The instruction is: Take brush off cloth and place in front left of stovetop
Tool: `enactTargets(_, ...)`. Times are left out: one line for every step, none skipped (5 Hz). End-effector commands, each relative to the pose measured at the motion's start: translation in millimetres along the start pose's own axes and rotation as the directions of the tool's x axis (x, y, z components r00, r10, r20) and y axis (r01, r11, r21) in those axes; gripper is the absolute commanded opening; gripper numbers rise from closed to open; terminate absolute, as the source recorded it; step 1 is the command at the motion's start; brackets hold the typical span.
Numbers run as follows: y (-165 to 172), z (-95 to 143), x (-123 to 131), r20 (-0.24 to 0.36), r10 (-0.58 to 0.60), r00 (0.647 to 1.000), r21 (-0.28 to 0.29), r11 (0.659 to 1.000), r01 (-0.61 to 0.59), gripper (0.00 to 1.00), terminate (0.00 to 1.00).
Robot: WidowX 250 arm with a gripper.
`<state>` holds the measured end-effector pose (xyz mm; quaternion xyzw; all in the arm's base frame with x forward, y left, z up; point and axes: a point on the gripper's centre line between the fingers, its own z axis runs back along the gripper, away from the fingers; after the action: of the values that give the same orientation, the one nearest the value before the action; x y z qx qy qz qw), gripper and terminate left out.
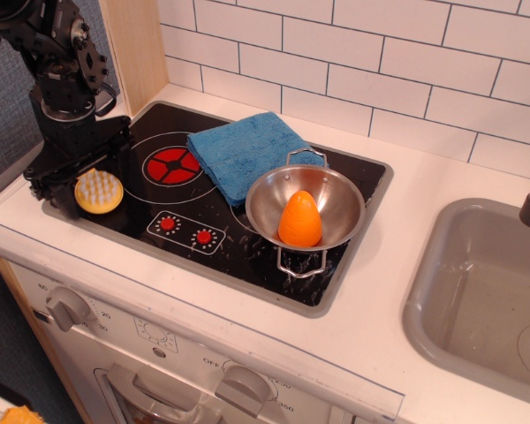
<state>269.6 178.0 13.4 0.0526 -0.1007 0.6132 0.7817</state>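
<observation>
- Fingers (49,184) of the black gripper (75,181) flank the brush (99,191); whether they pinch it, I cannot tell.
- Brush sits bristles-up at the stovetop (247,256) front-left corner; its long axis is unclear.
- Blue cloth (247,152) lies well apart.

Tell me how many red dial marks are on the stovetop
2. Both sit at the front edge of the stovetop: the left dial mark and the right dial mark, side by side below the red burner ring.

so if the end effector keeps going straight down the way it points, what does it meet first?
Probably the brush beneath the end effector, then the stovetop front-left corner. Depth is unclear.
</observation>
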Motion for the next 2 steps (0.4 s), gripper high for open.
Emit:
enactTargets(-4.4, 61.1, 7.8, 0.098, -0.008, 0.995, -0.052, 0.999, 0.013, 1.00, 0.00)
enactTargets(-4.5, 85.0, 7.7, 0.121, -0.016, 0.992, -0.084, 0.996, 0.026, 1.00, 0.00)
